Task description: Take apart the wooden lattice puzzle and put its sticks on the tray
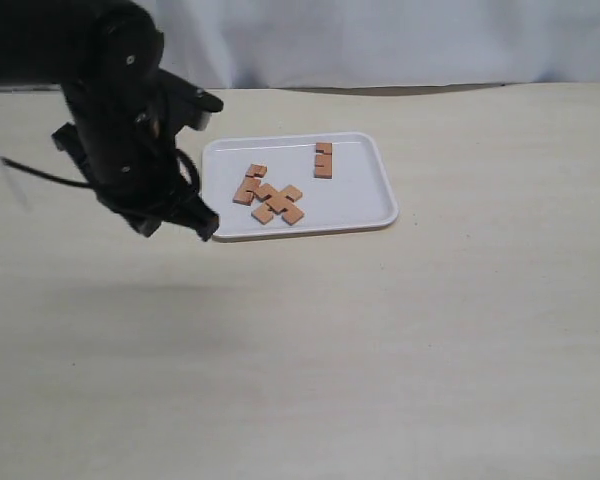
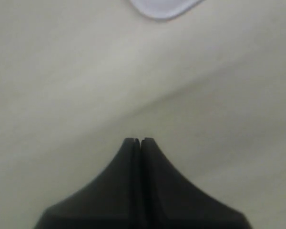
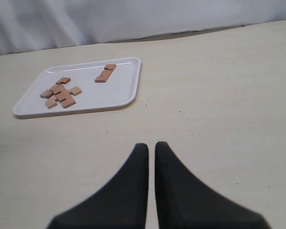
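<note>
The left hand (image 2: 137, 141), fingers pressed together and empty, hangs beside the tray (image 1: 365, 190). The right hand (image 3: 151, 145), nearly closed, is well off it. On the tray, a clump of sticks (image 1: 270, 197) looks interlocked, with one loose stick (image 1: 323, 160) apart. Leave the sticks as they are and withdraw the arms.

left arm (image 1: 120, 120): chunky and all black, slightly glossy shell with rounded edges. Pretty blurry in the exterior view, so fine detail is hard to make out
pale dot (image 1: 130, 58): one small round spot on the upper shell, maybe a screw or rivet, honestly can't tell which
cable (image 1: 40, 176): thin black lead curving off the arm's outer side
left gripper (image 2: 137, 140): two matte black fingers, wide flared bases sweeping in to narrow, squared-off tips
right gripper (image 3: 151, 146): same matte black pair with flared bases, but the tips look rounder and smoother
</note>
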### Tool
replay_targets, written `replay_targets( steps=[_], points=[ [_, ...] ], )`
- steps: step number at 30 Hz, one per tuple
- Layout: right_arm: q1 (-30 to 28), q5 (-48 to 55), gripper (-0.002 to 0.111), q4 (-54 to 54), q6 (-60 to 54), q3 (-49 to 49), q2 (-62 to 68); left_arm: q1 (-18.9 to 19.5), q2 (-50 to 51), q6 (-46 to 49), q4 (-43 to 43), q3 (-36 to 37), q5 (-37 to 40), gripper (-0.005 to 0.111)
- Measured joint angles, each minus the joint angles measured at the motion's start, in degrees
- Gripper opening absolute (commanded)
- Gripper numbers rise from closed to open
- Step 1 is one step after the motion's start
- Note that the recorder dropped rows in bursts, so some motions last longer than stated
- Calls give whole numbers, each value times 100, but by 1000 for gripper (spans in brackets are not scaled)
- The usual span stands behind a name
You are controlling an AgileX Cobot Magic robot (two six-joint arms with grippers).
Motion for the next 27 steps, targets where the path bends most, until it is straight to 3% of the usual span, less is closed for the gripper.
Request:
replay_targets(
  steps=[3,6,13,16,27],
  points=[
    [0,0,5,0,0,0,0,156,-607,10,11,684,-176,0],
    [0,0,5,0,0,0,0,577,-1311,54,36,1350,-290,0],
    [0,0,5,0,0,0,0,2425,-3173,95,97,2515,-674,0],
    [0,0,5,0,0,0,0,2942,-4039,55,-189,3001,-1271,0],
    [0,0,5,0,0,0,0,3097,-7434,124,-431,4199,-3026,0]
  ],
)
